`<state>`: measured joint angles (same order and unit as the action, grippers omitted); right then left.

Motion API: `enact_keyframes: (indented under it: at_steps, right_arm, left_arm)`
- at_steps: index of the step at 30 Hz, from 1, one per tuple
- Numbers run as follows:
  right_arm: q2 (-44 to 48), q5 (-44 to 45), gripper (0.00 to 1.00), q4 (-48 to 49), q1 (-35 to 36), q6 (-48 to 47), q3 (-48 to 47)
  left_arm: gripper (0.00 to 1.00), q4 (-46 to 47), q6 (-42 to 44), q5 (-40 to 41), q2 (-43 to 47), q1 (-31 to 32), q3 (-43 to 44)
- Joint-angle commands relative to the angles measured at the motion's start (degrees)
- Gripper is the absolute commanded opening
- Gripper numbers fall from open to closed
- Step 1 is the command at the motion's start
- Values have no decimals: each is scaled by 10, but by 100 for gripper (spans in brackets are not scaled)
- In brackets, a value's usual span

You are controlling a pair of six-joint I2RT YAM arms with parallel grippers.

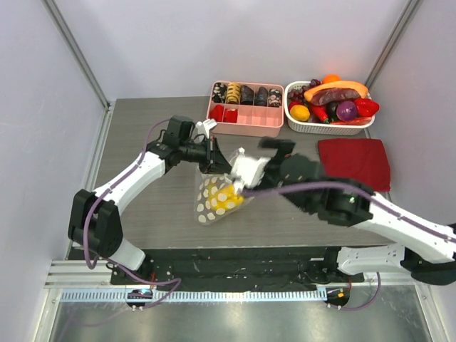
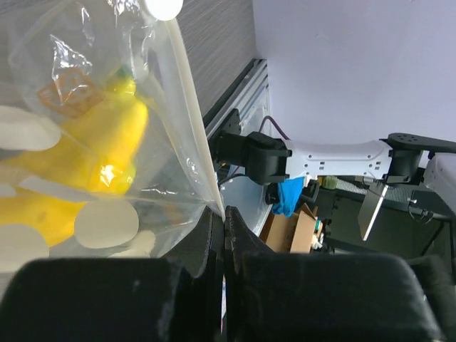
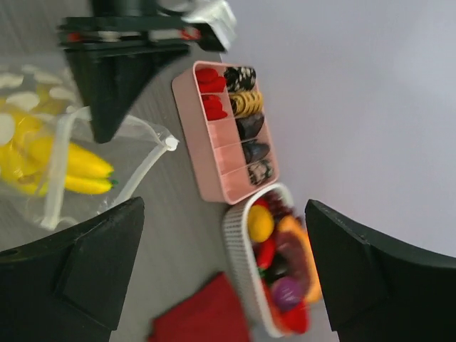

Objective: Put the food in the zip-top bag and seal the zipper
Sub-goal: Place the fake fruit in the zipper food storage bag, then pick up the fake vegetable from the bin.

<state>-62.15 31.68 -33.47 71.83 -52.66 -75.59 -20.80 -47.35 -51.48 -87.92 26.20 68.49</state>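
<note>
From above, both end effectors cover the mouth of the zip-top bag [image 1: 210, 203], and the zipper [image 3: 139, 174] shows only as a pale strip in the wrist views; whether it is pressed closed cannot be told. The left end effector [image 2: 223, 222] is clamped tight on the bag's edge strip. The right end effector [image 3: 224, 214] gapes wide, holding nothing, just beside the bag. The bag sits in the middle of the worktop [image 1: 164, 214] with the yellow banana bunch [image 2: 85, 149] inside. Behind, the pink tray [image 1: 249, 130] holds red and dark pieces; a white basket [image 1: 328, 128] holds mixed fruit.
</note>
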Motion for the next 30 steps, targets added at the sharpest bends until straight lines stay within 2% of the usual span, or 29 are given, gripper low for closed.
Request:
enact_keyframes:
  at_steps: [1,2,4,5,6,8,9,12,16,19,21,22,23,25,30]
  right_arm:
    - [25,-94,97,-106,-132,397,-43]
    - [31,-121,94,-111,-205,430,-29]
    - [48,-207,94,-111,-267,491,13]
    - [49,-235,93,-113,-332,506,31]
    - [45,-301,93,-114,-358,520,34]
    - [26,-379,93,-130,-413,567,26]
    - [13,-460,92,-139,-460,582,19]
    - [-37,-583,88,-165,-494,599,1]
    - [-61,-636,86,-131,-494,615,25]
    - [-74,-654,77,-110,-494,633,40]
    - [-89,-668,61,-104,-493,633,32]
    - [-91,-674,37,-94,-494,635,30]
    - [-100,-678,22,-91,-494,636,23]
    - [-115,-671,1,-85,-494,635,-5]
    - [-153,-664,1,-77,-493,611,-64]
  left_arm:
    - [0,89,8,-51,51,-4,-19]
    - [0,115,7,-59,54,-4,-28]
    - [0,137,4,-80,58,-7,-38]
    - [0,145,5,-85,64,-9,-46]
    - [0,153,4,-89,67,-10,-49]
    - [0,155,6,-90,73,-10,-52]
    - [0,152,7,-86,75,-10,-52]
    - [0,150,6,-82,82,-9,-48]
    - [0,133,18,-78,89,-10,-43]
    - [0,99,42,-65,97,-10,-32]
    - [0,74,52,-52,100,-10,-22]
    - [0,31,70,-42,102,-10,-7]
    - [0,4,81,-30,102,-10,2]
    - [0,-73,112,3,104,-10,36]
    - [0,-191,126,94,106,-10,89]
